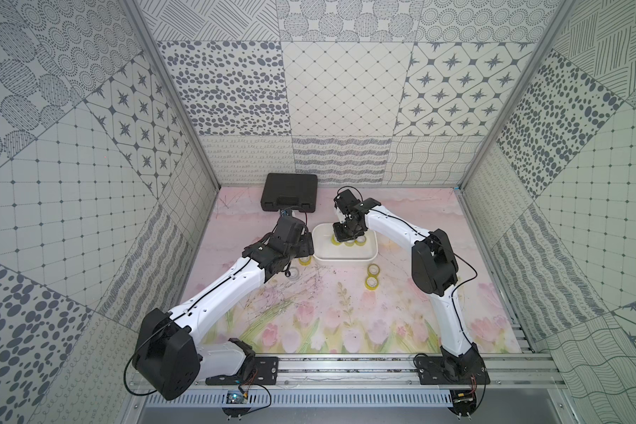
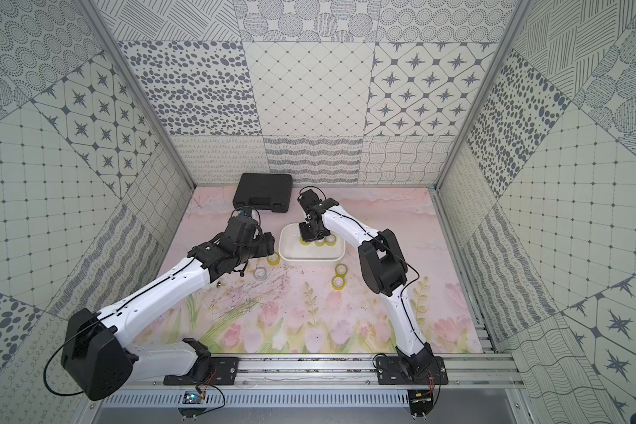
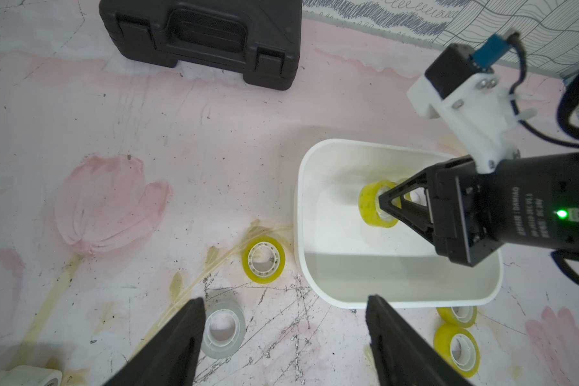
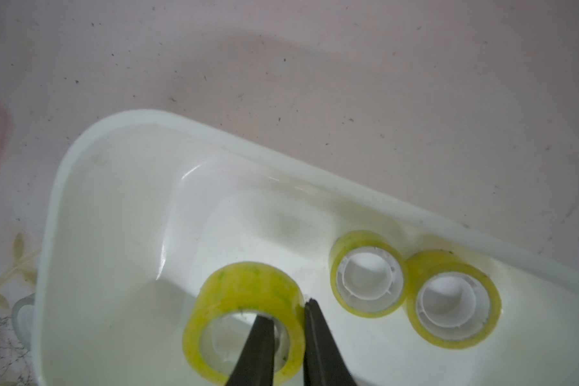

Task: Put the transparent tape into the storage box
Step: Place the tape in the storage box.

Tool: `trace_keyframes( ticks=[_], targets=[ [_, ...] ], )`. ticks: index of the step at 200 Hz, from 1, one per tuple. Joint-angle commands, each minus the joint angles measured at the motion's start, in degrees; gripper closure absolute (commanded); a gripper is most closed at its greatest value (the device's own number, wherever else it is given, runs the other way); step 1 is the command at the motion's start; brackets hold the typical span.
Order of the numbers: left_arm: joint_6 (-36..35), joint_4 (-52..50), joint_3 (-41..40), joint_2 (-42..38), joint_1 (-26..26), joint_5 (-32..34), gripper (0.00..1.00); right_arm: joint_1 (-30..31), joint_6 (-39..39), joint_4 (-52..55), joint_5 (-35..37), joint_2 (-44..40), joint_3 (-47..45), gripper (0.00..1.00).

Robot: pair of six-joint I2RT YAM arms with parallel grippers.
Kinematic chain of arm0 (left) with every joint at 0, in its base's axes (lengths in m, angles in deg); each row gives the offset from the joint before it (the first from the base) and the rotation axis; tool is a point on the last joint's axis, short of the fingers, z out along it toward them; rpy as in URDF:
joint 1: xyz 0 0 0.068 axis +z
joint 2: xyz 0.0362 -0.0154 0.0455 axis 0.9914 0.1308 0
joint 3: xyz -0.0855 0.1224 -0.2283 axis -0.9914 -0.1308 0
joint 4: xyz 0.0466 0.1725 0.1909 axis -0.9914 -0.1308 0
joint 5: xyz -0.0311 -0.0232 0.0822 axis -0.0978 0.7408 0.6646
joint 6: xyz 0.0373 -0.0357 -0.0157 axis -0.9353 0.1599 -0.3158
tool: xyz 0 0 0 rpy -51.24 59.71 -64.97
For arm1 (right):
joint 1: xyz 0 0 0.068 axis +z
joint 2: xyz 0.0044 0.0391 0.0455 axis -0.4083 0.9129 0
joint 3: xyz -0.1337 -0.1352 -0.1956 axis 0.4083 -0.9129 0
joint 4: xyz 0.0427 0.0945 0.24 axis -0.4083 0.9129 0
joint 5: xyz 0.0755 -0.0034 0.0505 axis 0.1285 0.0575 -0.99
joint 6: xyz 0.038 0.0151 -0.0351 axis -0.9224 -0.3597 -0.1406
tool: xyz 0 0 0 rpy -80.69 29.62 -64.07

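while pinching one roll [image 4: 244, 284] by its wall with the right gripper [image 4: 286, 309], hangs low in the box [image 4: 121, 127] beside two more rolls [image 4: 366, 274]. holds left gripper [image 3: 284, 299] wide near four rolls [image 3: 264, 259] outside.

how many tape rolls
7. In the storage box, three: two loose rolls, one held roll in the right end effector. Left front of it: a yellow roll, a greyish roll. Right front: two yellow rolls. More may be hidden.

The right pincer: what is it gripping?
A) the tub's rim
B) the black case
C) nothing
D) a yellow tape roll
D: the right pincer clamps the wall of a yellow roll, one jaw inside its hole, over the tub.
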Motion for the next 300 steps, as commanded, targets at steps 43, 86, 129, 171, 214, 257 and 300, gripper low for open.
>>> trace_keyframes(
  ticks=[43, 86, 129, 171, 214, 257, 300],
  targets=[
    [-0.8, 1.3, 2.0, 1.4, 0.7, -1.3, 0.19, 0.7, 1.6, -1.8, 4.1, 3.9, 4.0, 1.0],
    [-0.8, 1.5, 2.1, 1.7, 1.2, -1.9, 0.19, 1.1, 1.8, -1.8, 5.6, 5.5, 5.0, 0.99],
    [-0.8, 1.4, 2.0, 1.5, 1.5, -2.2, 0.19, 1.3, 1.9, -1.8, 7.3, 6.8, 5.2, 0.99],
    [-0.8, 1.5, 1.8, 1.5, 1.6, -2.3, 0.19, 1.4, 1.9, -1.9, 9.6, 6.7, 5.3, 0.97],
    [-0.9, 1.7, 1.7, 1.6, 1.7, -2.5, 0.19, 1.5, 1.8, -1.8, 10.6, 6.6, 5.6, 0.8],
    [-1.0, 1.7, 1.7, 1.7, 1.8, -2.4, 0.19, 1.5, 2.0, -1.8, 10.2, 6.4, 6.8, 0.72],
    [-1.1, 1.6, 1.5, 1.6, 2.0, -2.3, 0.19, 1.6, 1.9, -1.8, 9.7, 4.8, 7.9, 0.71]
  ],
)
